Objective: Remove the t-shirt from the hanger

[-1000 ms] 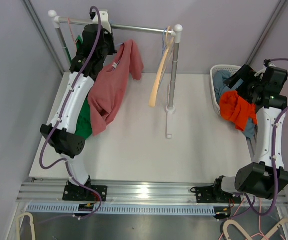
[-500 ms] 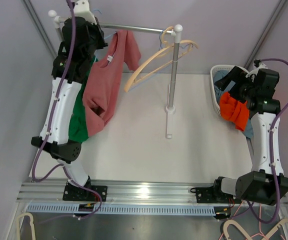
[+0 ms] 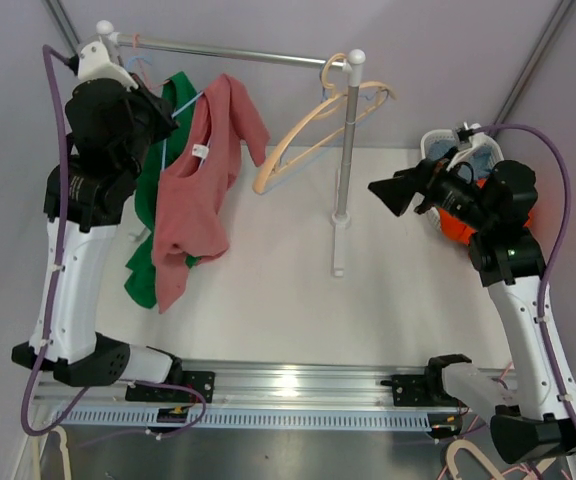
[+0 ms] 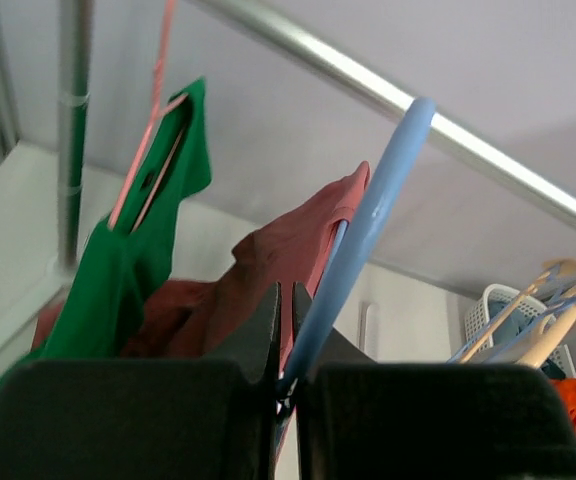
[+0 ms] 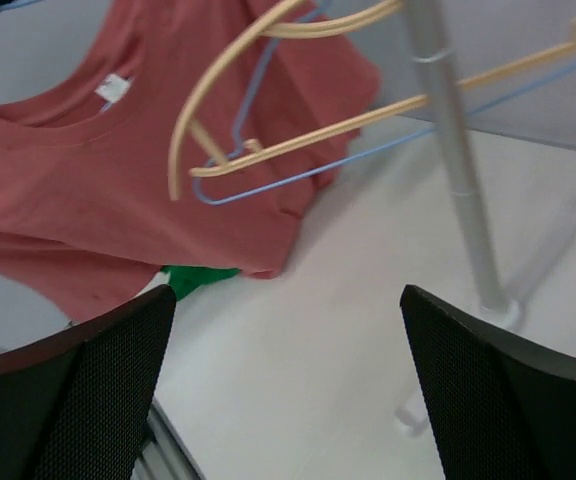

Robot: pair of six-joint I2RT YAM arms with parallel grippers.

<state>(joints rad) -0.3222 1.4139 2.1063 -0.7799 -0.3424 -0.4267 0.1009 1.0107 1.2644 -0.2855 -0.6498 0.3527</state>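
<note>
The left fingers (image 4: 263, 335) are pressed fully together, pinching the thin blue hanger (image 4: 368, 240) low on its stem. The hanger's hook curves up in front of the rail (image 4: 488, 150); whether it touches the rail cannot be told. The red t-shirt (image 3: 193, 185) is draped over this hanger, above the far-left corner of the bench (image 3: 268, 300). Its body hangs slack toward the left edge and one sleeve is flung out toward the middle. Just beside it on the left edge side, and touching it lower down, a green garment (image 3: 146, 265) hangs from a pink hanger (image 4: 156, 120) on the rail.

The right fingers (image 5: 98, 385) are spread wide with nothing between them. They hang in the air over the right half of the bench and face the rack. A white basket (image 3: 446, 143) stands behind them at the far-right corner, with an orange garment (image 3: 456, 226) in it.

A wooden hanger (image 3: 303, 140) hangs tilted from the rail's right end, close by the upright post (image 3: 346, 150). Its lower arm reaches toward the shirt's sleeve but stays apart from it. A blue wire hanger hangs with it.

Open bench lies along the near edge and between the post and the shirt.
</note>
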